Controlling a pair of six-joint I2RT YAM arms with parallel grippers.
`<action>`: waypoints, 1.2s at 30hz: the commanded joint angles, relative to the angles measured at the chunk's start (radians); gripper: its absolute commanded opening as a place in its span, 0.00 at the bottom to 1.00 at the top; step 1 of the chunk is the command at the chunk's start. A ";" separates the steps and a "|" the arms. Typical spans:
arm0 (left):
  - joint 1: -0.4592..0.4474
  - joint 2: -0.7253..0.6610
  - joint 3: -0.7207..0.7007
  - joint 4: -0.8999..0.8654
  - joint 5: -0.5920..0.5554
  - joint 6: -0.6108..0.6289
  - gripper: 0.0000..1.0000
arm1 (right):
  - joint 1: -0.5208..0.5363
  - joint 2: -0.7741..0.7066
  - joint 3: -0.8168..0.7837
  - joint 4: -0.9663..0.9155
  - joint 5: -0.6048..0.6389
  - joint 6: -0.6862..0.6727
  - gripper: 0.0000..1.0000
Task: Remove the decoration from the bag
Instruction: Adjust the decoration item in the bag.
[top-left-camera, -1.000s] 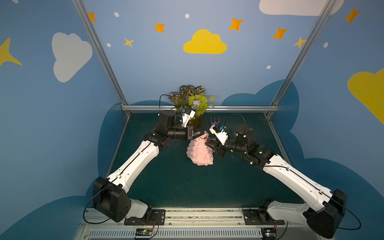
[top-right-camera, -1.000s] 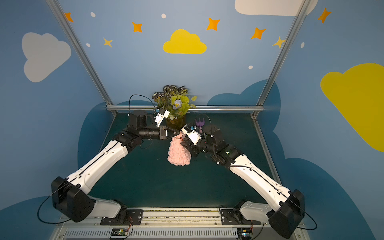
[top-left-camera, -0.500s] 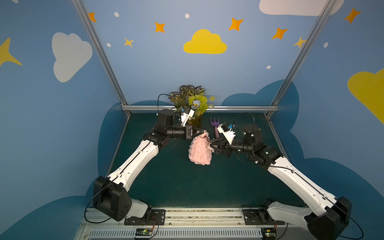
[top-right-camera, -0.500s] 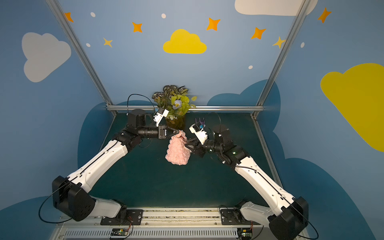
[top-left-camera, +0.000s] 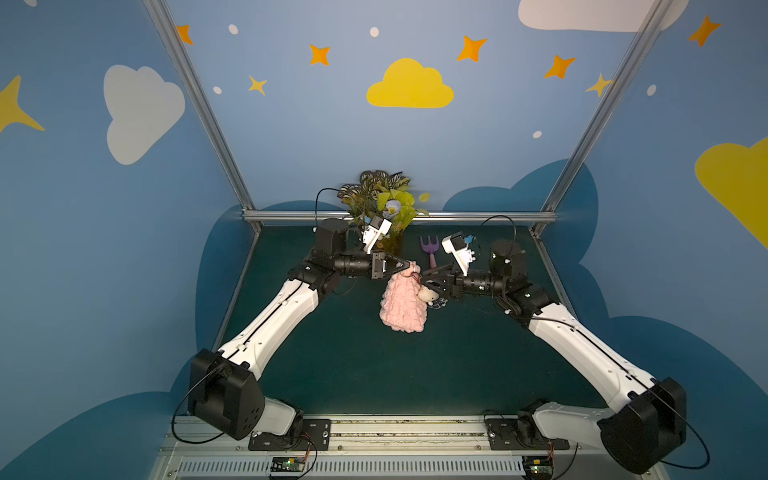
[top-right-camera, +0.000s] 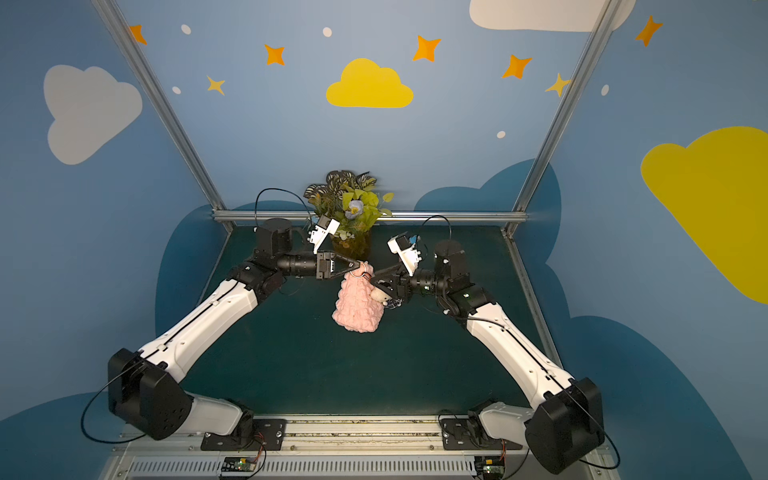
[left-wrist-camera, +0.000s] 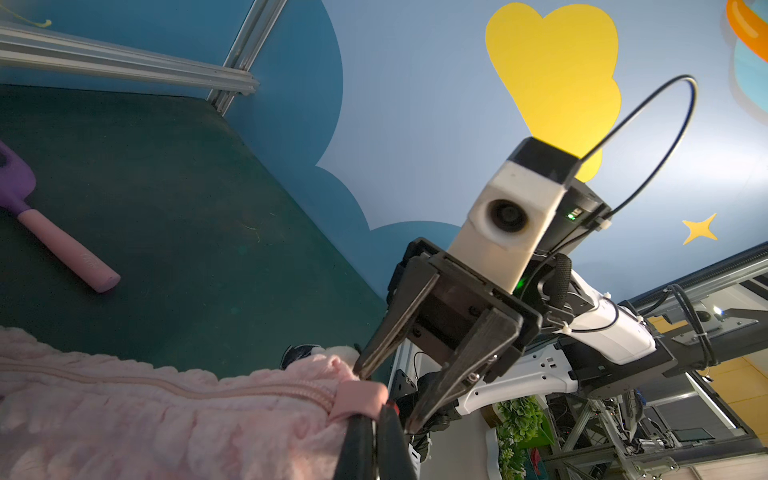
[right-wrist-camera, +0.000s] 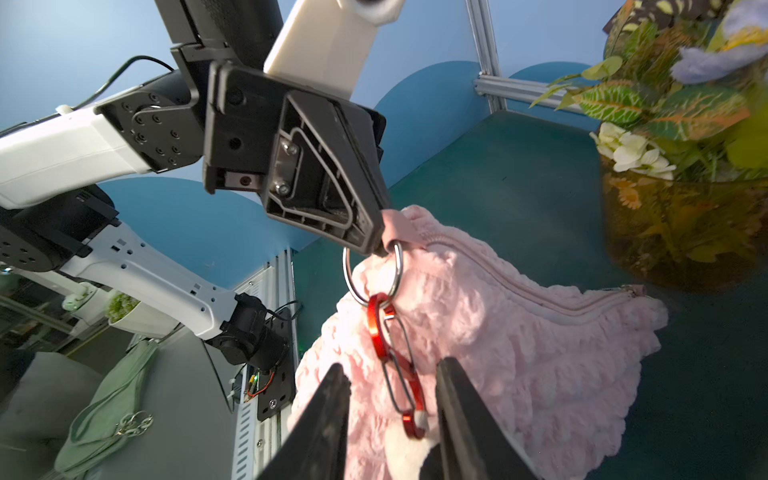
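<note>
Cream-white plush charm, navy below, hangs against the pink bubble-quilted pouch over the green bench, linked by a red metal carabiner. It is probably light and squashy, so the stiff clip is the better hold. The left pincer is clenched on the pouch's loop. The right pincer straddles the clip, released. Wrist views show only slivers of the charm.

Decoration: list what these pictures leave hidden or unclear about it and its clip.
- Top views: the decoration is tiny and partly covered by the right gripper; its link to the red carabiner cannot be traced.
- Right wrist view: the frame edge cuts the decoration off; only a cream scrap shows.
- Left wrist view: the bag hides nearly all of it.
</note>
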 joint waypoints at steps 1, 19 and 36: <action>0.006 0.003 0.016 0.109 0.030 0.009 0.03 | 0.016 0.015 0.035 0.030 -0.113 0.042 0.38; 0.011 0.051 -0.121 0.409 0.059 -0.024 0.02 | 0.167 -0.057 0.105 -0.208 0.109 -0.100 0.38; 0.024 0.091 -0.094 0.532 0.200 -0.153 0.03 | -0.053 -0.095 0.018 -0.078 0.025 -0.037 0.59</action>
